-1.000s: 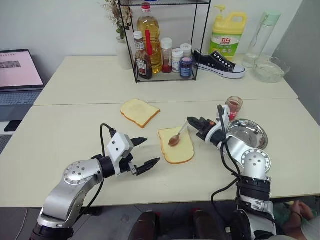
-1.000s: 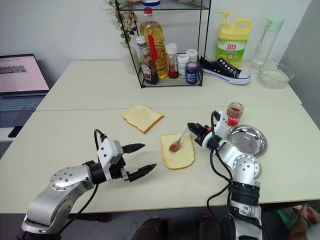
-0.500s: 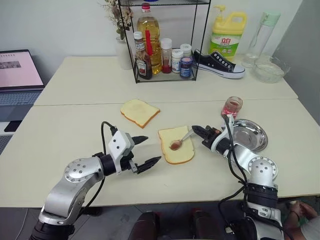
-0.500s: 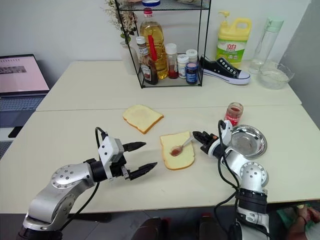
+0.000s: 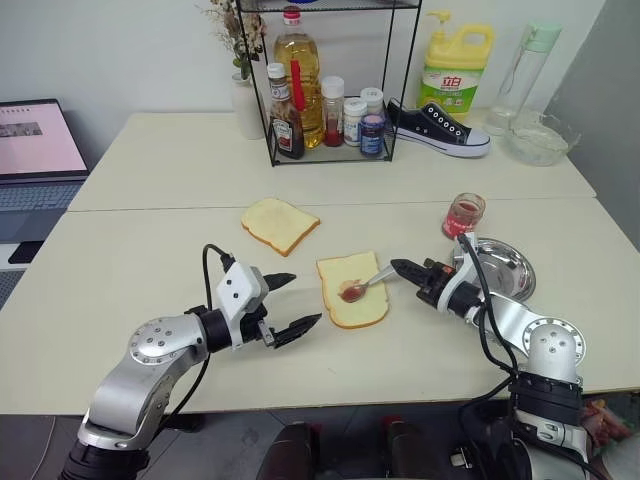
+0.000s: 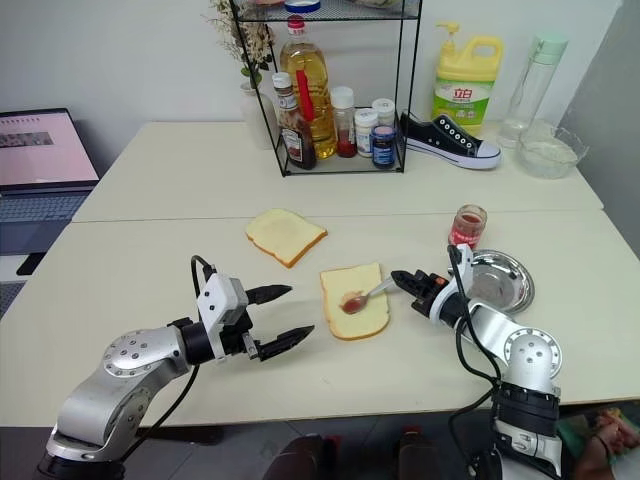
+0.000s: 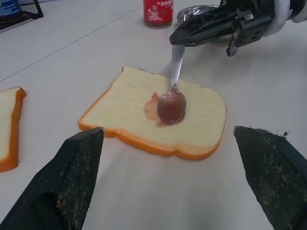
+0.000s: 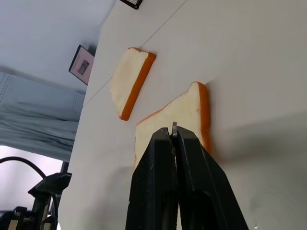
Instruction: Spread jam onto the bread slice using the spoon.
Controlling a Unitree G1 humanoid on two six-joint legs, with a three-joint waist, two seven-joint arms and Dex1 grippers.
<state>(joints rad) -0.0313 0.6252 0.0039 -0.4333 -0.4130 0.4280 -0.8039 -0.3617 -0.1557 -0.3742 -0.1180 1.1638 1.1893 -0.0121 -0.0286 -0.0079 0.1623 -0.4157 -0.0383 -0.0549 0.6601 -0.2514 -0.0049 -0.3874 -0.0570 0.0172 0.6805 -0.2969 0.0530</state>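
The right gripper point(image 8: 173, 136) has its two black fingers point(image 8: 153, 167) pressed together on the thin metal tip of the spoon point(image 8: 174, 127). Past them the bread slice point(image 8: 189, 112) lies flat on the white table point(image 8: 249, 62), with a second slice point(image 8: 130, 81) lying apart beyond it.

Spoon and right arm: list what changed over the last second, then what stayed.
The right gripper, shut on the spoon, drew back toward the steel dish, dragging the bowl across the bread slice. The left gripper stayed open and still; the second slice and jam jar kept their places.
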